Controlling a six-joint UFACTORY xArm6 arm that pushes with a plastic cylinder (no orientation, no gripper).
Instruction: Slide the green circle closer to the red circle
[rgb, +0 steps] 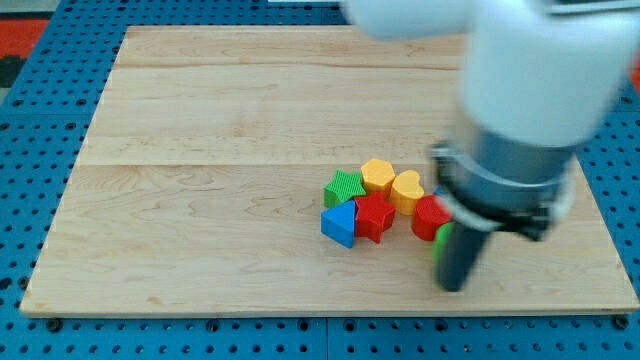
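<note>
On wooden board, my tip touches green circle.

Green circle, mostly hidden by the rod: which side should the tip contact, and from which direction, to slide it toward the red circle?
There is no gripper, so it is a push. The green circle shows only as a sliver at the rod's left edge, apparently already touching the red circle above-left. My tip sits at its lower right. Probably best to contact its lower-right side and push toward the view's upper left.
</note>
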